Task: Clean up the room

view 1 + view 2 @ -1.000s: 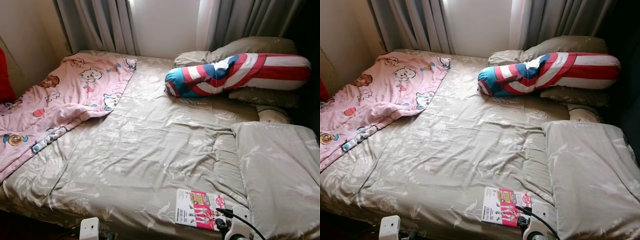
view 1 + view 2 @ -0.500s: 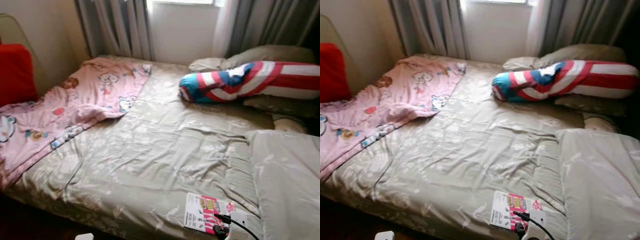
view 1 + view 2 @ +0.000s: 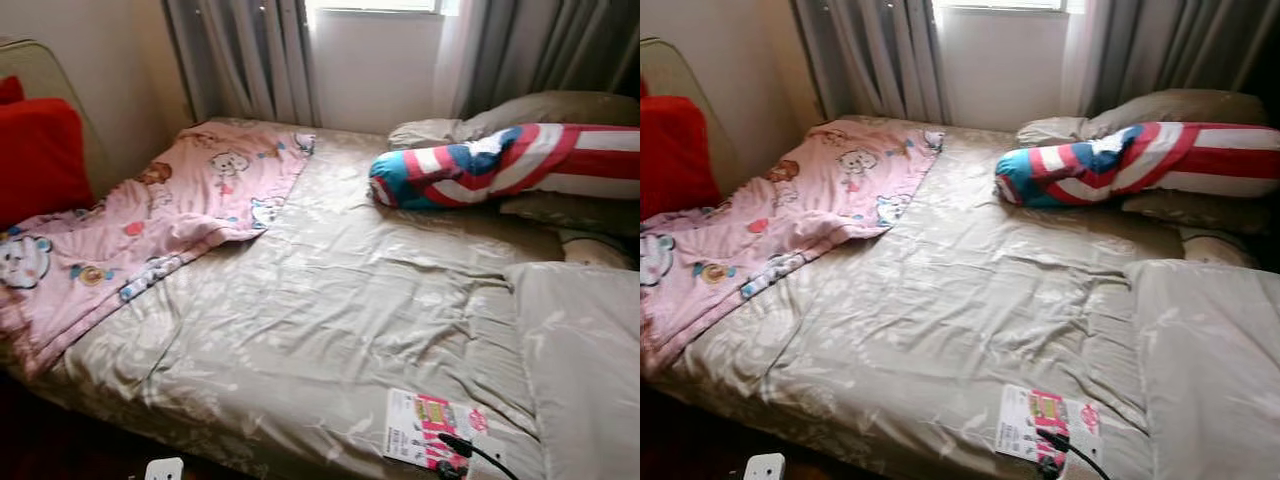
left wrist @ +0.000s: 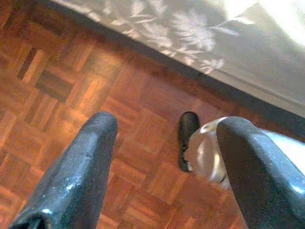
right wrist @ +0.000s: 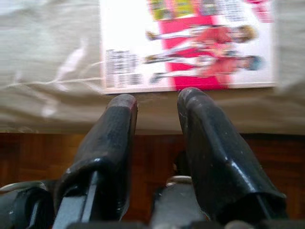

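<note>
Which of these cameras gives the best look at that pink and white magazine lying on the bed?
The right wrist view: the magazine lies large and close there, its pink cover figures and barcode plain, just beyond the right tool. The two eye views show it small at the bed's near edge, partly cut off. The left wrist view looks at wooden floor instead.

view swung left, red cushion (image 3: 38, 150) now showing
</note>
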`<state>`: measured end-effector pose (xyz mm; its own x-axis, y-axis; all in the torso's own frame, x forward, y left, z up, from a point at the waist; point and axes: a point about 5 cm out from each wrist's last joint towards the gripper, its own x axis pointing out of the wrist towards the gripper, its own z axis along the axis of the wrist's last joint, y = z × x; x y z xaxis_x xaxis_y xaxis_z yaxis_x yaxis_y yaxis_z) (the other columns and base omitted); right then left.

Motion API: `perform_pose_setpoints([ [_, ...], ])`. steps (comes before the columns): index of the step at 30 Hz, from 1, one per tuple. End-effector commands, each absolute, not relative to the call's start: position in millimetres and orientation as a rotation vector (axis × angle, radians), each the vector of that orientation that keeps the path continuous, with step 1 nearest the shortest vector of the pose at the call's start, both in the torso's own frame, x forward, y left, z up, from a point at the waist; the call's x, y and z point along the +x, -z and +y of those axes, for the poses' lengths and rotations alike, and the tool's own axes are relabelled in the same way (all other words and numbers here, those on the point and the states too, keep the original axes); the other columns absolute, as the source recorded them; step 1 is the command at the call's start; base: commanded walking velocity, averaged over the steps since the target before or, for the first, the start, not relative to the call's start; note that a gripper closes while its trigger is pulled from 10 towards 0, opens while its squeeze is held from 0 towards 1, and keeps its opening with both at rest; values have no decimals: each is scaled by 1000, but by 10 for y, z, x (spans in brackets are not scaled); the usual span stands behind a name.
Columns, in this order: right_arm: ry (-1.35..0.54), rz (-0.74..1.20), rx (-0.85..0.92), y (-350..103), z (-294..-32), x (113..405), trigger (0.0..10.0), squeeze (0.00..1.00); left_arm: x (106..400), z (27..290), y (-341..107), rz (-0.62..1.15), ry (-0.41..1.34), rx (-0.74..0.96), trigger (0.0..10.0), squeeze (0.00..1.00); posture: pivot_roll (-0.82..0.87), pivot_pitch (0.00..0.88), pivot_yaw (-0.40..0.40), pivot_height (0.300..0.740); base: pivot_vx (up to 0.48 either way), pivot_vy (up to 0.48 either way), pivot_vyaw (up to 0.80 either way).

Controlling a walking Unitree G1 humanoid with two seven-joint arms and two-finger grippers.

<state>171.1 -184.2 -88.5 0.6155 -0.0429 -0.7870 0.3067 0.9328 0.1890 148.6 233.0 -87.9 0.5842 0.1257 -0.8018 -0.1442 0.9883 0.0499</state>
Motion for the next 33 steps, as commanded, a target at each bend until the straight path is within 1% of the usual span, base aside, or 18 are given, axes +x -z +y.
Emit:
perform_pose_setpoints([
  [1, 199, 895, 339, 893, -1763, 1715, 10000, 0, 1446, 2380, 882, 945, -161, -5, 10000, 0, 4, 48, 41, 740, 0, 480, 0],
  [29, 191, 890, 341, 888, -1770, 1724, 10000, 0, 1459, 2362, 885, 950, -167, -3, 10000, 0, 14, 83, 25, 740, 0, 480, 0],
  [33, 185, 883, 339, 862, -1755, 1791, 10000, 0, 1460, 2365, 884, 951, -169, -3, 10000, 0, 15, 89, 25, 740, 0, 480, 0],
])
